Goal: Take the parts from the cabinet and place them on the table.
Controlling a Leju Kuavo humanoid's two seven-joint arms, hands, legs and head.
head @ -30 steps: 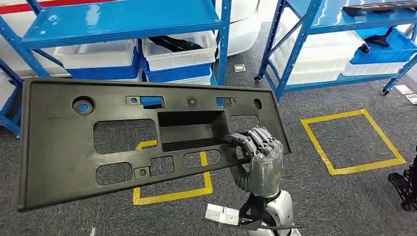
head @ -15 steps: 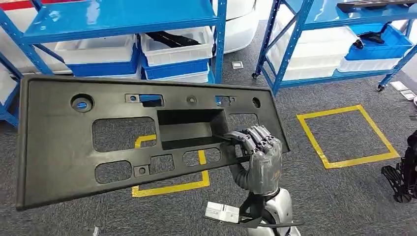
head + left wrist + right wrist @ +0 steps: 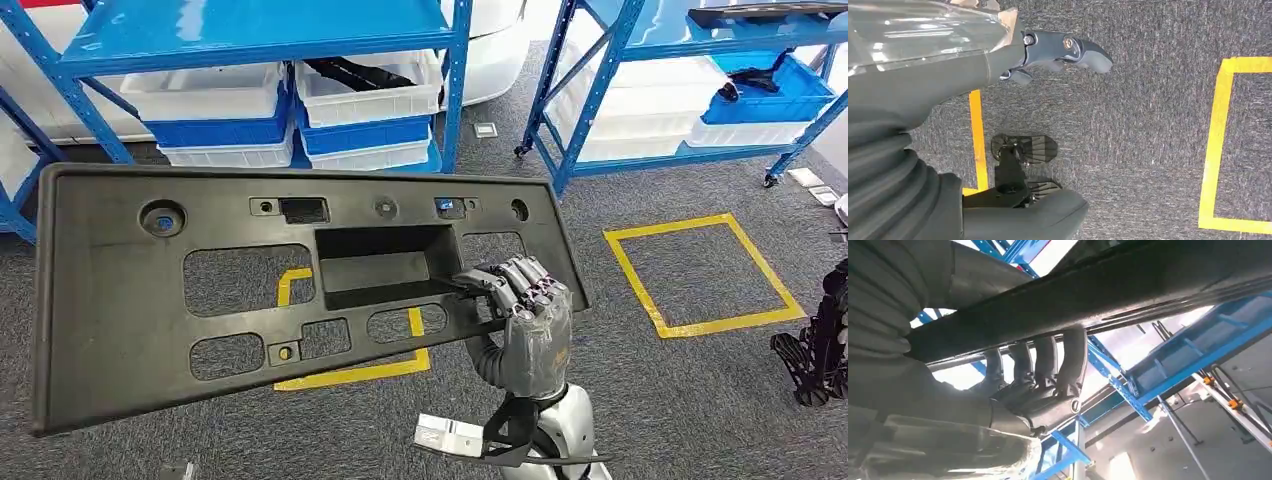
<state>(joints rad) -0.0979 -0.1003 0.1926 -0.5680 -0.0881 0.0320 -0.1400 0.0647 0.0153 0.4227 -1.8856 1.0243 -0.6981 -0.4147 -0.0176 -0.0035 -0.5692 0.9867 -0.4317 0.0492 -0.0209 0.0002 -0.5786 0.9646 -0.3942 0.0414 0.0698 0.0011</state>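
A large black plastic panel with several cut-outs and a deep rectangular recess is held up in front of me, tilted, its long side across the head view. My right hand grips its lower right edge, fingers hooked through an opening. In the right wrist view the dark fingers curl over the panel's edge. My left hand hangs above the grey carpet, its fingers and thumb apart with nothing between them.
Blue racks stand behind the panel: one holds white and blue bins, another at the right carries bins and black parts. Yellow tape squares mark the carpet. A dark stand with flat, ridged feet sits at the right edge.
The whole picture has shifted a little, so the camera has moved; more of the bins shows above the panel. My right hand keeps the same hold on the panel.
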